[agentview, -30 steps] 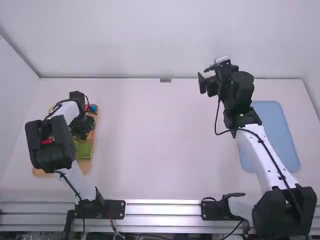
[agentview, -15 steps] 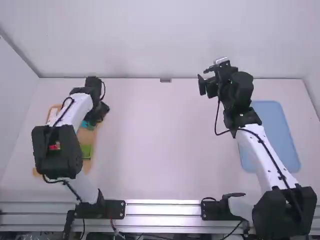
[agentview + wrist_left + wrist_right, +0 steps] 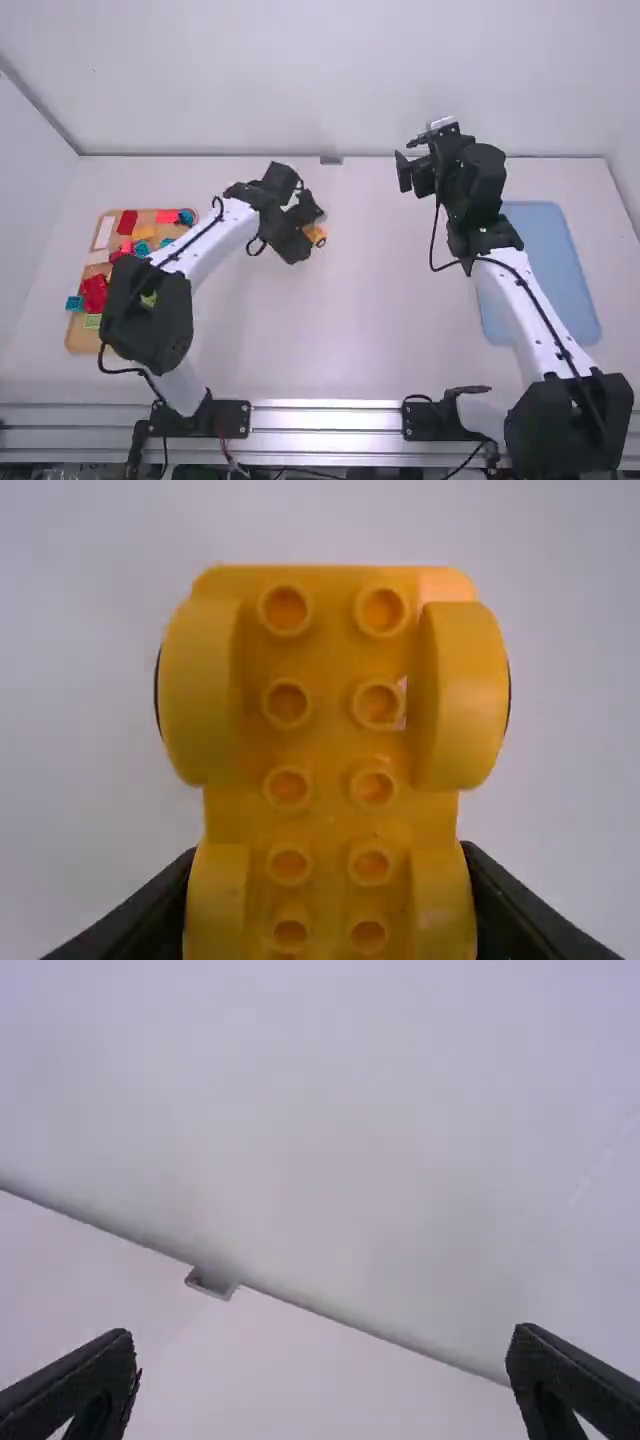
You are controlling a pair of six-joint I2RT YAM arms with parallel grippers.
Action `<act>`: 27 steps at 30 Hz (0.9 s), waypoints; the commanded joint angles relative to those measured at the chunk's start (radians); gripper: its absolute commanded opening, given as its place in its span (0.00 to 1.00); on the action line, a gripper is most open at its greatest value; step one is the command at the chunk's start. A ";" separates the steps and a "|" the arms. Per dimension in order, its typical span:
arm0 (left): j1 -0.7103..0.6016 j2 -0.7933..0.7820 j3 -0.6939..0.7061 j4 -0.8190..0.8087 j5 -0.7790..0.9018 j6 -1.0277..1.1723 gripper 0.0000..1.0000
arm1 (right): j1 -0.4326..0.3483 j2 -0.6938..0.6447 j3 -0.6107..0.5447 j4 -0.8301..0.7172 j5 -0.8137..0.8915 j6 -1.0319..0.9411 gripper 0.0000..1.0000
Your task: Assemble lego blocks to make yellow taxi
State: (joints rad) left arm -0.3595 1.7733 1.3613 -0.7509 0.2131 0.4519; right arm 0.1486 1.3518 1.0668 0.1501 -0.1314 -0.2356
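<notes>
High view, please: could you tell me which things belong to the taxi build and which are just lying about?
Belong to the job:
- yellow wheeled base, in the left gripper
- tan tray of loose Lego blocks, probably the supply

Apparently just lying about:
- light-blue mat or tray, at the right
- small grey fitting, at the back edge

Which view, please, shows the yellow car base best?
The left wrist view: the base shows studs and arches up close. The high view, part beside the left gripper; the right wrist view, wall and table.
</notes>
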 commanded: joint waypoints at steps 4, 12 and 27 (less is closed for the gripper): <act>-0.079 -0.004 -0.023 -0.019 0.067 0.419 0.13 | 0.003 0.002 0.039 -0.012 -0.002 -0.001 0.99; -0.134 0.074 -0.074 0.029 0.065 0.534 0.12 | 0.001 0.002 0.039 -0.062 -0.002 -0.001 0.98; -0.127 0.161 -0.108 0.137 0.008 0.427 0.22 | 0.001 0.002 0.039 -0.060 -0.002 0.000 0.99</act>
State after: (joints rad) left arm -0.4938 1.9270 1.2686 -0.6140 0.2237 0.9226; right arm 0.1486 1.3518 1.0668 0.0887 -0.1318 -0.2367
